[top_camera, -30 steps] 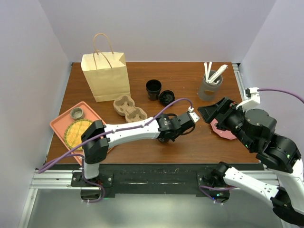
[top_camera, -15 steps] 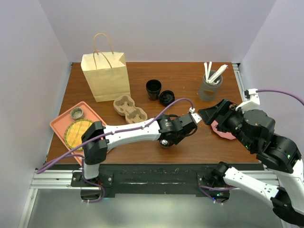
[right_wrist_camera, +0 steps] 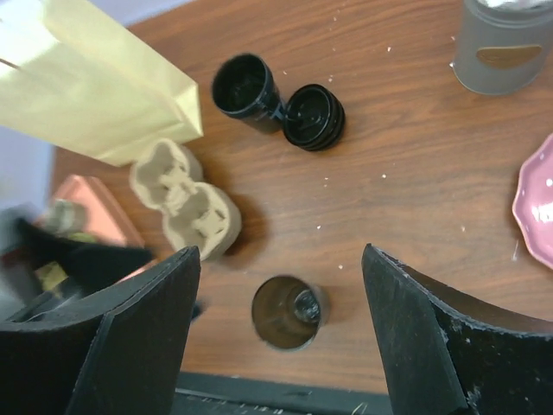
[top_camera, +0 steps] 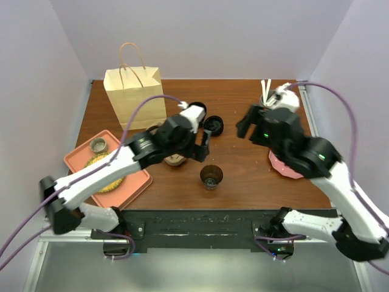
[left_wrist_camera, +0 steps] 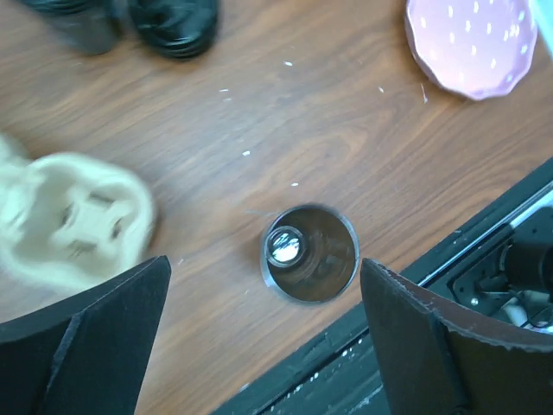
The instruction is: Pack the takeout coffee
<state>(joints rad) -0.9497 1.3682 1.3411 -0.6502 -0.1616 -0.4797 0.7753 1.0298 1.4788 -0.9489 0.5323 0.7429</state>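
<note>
Top external view showed the small see-through, smoky-brown tapered takeout coffee cup [top_camera: 211, 176] standing upright on the brown wooden tabletop [top_camera: 249, 182]. It was near the front edge, between the two arms, and nothing touched it. From above its inside looked dark and glossy, with a small bright round spot off centre; it had no lid.

The left hand [top_camera: 202, 145] hung above the tabletop just behind and to the left of the cup. In the left wrist view its fingers [left_wrist_camera: 95, 337] stood wide apart, gripping nothing, with the cup seen below in the gap. The right hand [top_camera: 248, 129] hovered farther back on the right. In its own wrist view it was likewise spread wide and gripping nothing.

Under the left hand lay a pale moulded-pulp cup carrier [right_wrist_camera: 197, 212]. A salmon-pink rectangular tray [top_camera: 76, 159] sat at the front left and a pink scalloped plate [left_wrist_camera: 473, 43] on the right. Farther back stood a lidless black cup [right_wrist_camera: 244, 89], with a loose black lid [right_wrist_camera: 314, 115] just beside it. At the back left a tan paper bag [top_camera: 135, 97] with handles stood upright. At the back right was a grey cylindrical holder [right_wrist_camera: 501, 47] of white utensils.
</note>
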